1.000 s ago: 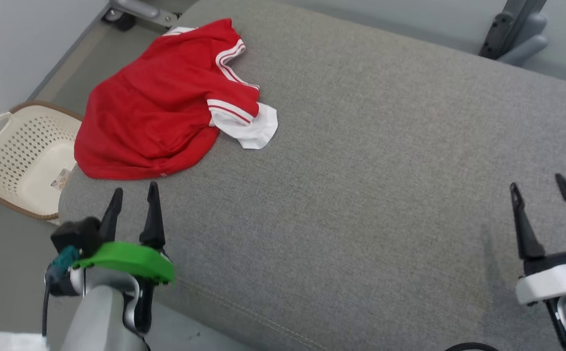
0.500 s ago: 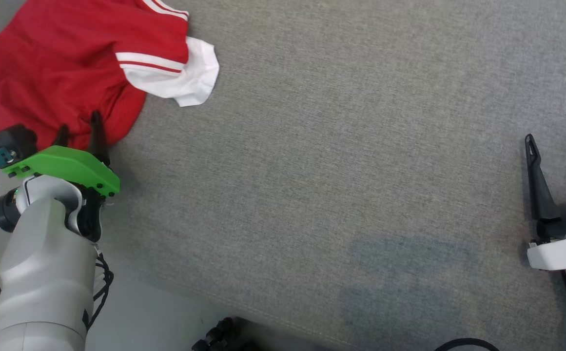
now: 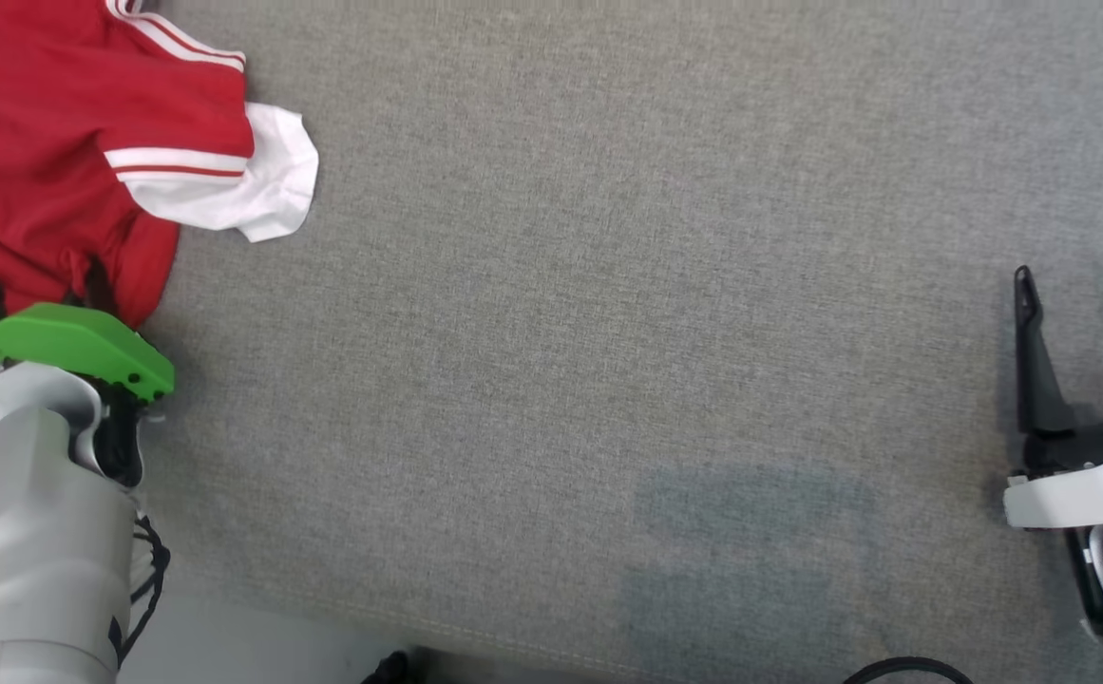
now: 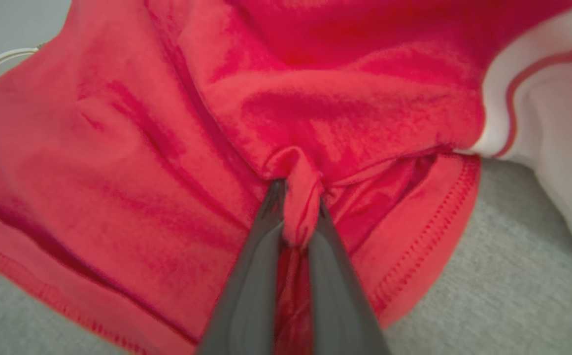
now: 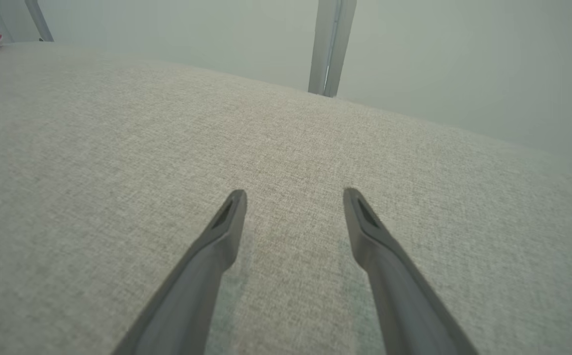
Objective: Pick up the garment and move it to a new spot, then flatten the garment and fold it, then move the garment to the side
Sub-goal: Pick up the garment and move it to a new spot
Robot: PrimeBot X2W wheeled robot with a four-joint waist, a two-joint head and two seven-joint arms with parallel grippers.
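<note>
Step 1 of 3 only just begun: my L gripper [image 4: 296, 199] is pinched tight on a small fold of the red garment [image 3: 38, 123] near its hem; cloth bunches up betw. the 2 fingers; the rest lies crumpled on the grey cushion [image 3: 608, 332], at the far L edge in head view, white sleeve [image 3: 261, 190] poking out to the R. Not lifted yet, as far as I can judge; move to new spot, flatten, fold, shift aside = all left. L arm reaches fwd, low over the near-L edge, fingers angled down into the cloth; R gripper [image 3: 1074, 271] hovers over bare cushion, well apart from garment, fingers spread wide, holding nothing.
</note>
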